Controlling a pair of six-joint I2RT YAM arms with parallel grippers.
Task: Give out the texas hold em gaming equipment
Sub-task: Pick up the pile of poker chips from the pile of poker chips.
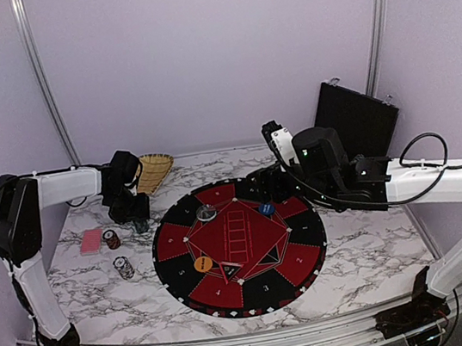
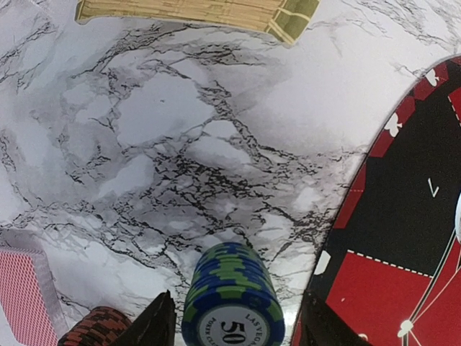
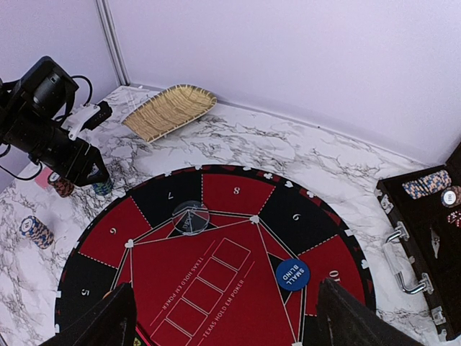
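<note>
A stack of blue-and-green poker chips (image 2: pixel 232 295) stands on the marble just left of the round mat (image 2: pixel 403 238). My left gripper (image 2: pixel 234 328) is open, with a dark finger on each side of the stack and a narrow gap at both. A red-and-black chip stack (image 2: pixel 94 328) and pink-backed cards (image 2: pixel 25 295) lie to its left. Another chip stack (image 1: pixel 123 267) stands nearer the front. On the mat lie a clear disc (image 3: pixel 190 217), a blue disc (image 3: pixel 292 274) and an orange disc (image 1: pixel 202 264). My right gripper (image 3: pixel 223 317) hangs open above the mat with nothing in it.
A woven basket (image 1: pixel 152 171) lies at the back left by the wall. The open black case (image 3: pixel 425 216) holds more chips (image 3: pixel 426 184) at the back right. The right arm's cable (image 1: pixel 419 149) loops to the right of the mat.
</note>
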